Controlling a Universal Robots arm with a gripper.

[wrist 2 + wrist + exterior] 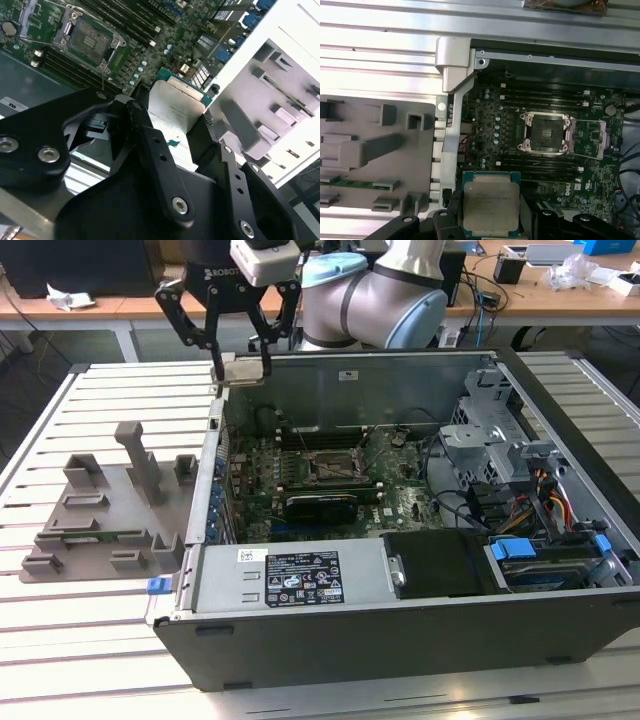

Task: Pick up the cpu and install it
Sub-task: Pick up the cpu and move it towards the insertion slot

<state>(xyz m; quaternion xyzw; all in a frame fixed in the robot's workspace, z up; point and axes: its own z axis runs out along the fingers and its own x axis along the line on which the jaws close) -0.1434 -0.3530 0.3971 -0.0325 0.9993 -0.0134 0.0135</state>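
My gripper (242, 368) is shut on the cpu (243, 373), a thin silver-grey square chip with a pale rim, held flat between the two black fingers. In the exterior view it hangs above the open computer case's (560, 640) far corner on the exterior view's left, over the case wall. The dark metal-framed socket (335, 468) lies open in the middle of the green motherboard, lower down and toward the exterior view's right of the chip. Both wrist views show the cpu (490, 205) (172, 105) in the fingers, with the socket (545, 131) (87, 40) beyond it.
A grey plastic slotted holder block (110, 505) lies on the slatted table at the exterior view's left of the case. Inside the case are memory slots, cables, a drive cage (480, 425) and a power supply (290, 580). Desks with clutter stand behind.
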